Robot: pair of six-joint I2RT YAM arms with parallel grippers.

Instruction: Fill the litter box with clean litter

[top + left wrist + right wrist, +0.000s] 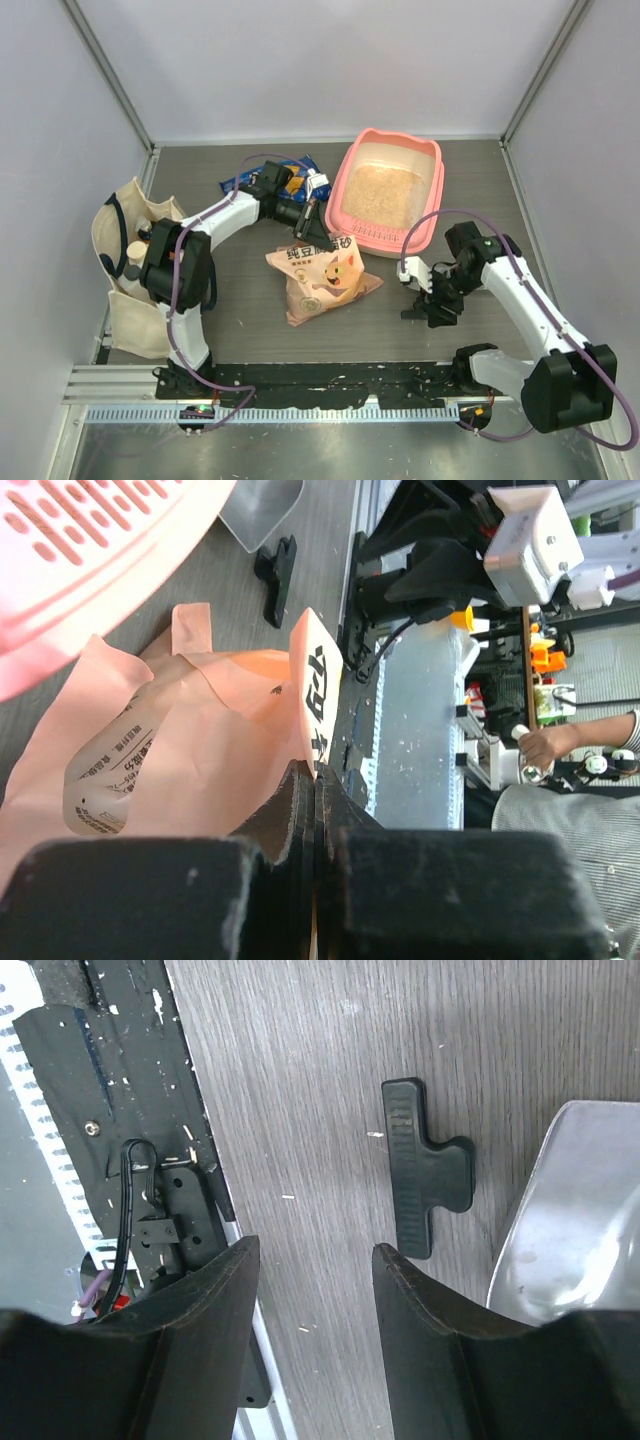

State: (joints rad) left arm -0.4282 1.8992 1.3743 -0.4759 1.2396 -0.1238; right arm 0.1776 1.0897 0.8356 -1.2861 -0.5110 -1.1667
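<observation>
The pink litter box point(436, 178) is sitting at the far side of the table point(250, 325), right of centre, with its slotted ledge facing the arms. A patch of pale beige litter point(385, 195) is lying across the middle of its floor. Just in front of that ledge the pinkish litter bag point(325, 280) is lying on the table with its orange cartoon cat facing up. The left arm is reaching in from the left, and the left gripper point(313, 238) is pinching the bag's top edge beside the near left corner of the box. From the left wrist view, its jaws are pressing tight together on the thin printed flap. The bag's creased body is spreading out below the pink ledge. The right gripper point(428, 300) is hovering low over bare table to the right of the bag, near the front of the box. Its jaws are standing apart with nothing between them. Just beyond its fingertips point(240, 1260) a black clip point(415, 1165) is lying flat on the wood grain. A clear plastic scoop point(570, 1220) is resting just beside the clip. A blue chip bag point(238, 182) is lying behind the left arm, and a cream tote bag point(125, 300) is slumping against the left wall.
</observation>
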